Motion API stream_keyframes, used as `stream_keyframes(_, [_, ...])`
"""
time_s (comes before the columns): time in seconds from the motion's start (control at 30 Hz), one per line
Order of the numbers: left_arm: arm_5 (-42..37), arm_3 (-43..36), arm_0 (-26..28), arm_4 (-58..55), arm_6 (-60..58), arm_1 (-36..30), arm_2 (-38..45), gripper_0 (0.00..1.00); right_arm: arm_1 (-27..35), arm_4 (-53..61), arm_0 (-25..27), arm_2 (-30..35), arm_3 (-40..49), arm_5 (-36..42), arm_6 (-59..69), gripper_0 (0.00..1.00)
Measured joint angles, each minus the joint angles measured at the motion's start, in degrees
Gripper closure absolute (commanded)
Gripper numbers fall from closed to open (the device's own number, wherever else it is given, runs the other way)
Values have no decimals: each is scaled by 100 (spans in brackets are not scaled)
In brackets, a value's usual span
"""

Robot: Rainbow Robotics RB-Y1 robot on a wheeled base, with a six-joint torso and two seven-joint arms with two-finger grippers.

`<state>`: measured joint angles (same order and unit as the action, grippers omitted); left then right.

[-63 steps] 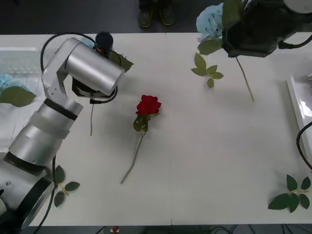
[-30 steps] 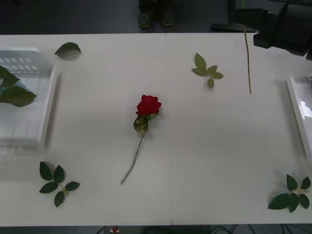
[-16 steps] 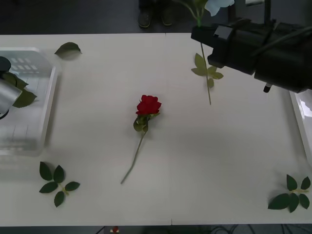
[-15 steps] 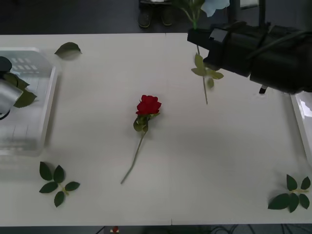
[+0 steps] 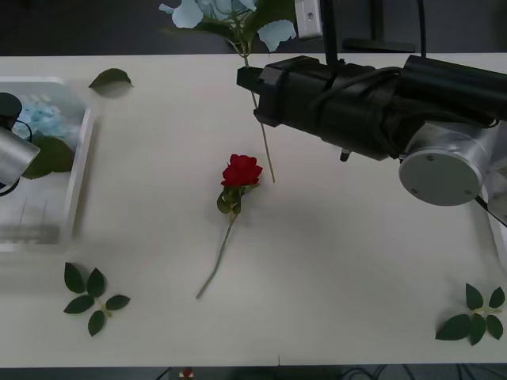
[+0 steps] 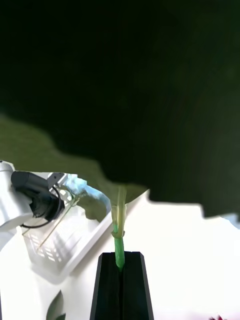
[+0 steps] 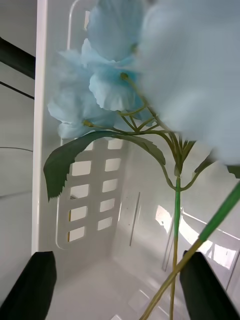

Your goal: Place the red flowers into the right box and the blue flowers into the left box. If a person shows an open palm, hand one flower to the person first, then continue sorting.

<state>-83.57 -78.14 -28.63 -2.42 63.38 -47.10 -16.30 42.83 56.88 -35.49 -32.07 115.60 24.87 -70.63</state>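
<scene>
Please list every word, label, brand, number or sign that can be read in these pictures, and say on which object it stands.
None can be read: no print shows on the left box, the table, the right gripper shut on its blue flower, or the red rose.
A small light plate behind the table may carry a mark, too small to read.

Front view: high, looking down on whole table point(image 5: 333, 269). Left wrist view: very close, facing into the left box point(image 7: 100, 190), seen small at front view's left edge. Right wrist view: low over table, facing toward that same box, mid-left of frame.
</scene>
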Motion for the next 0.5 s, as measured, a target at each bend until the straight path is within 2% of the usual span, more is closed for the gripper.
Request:
stream_keyframes(0.1, [0,0,0,0,0,0,0,0,-180,-223,-94,-43,-117,0,240,100])
stream_keyframes(0.5, [0,0,0,0,0,0,0,0,-264,-661,-107,-37,-138,0,772,100])
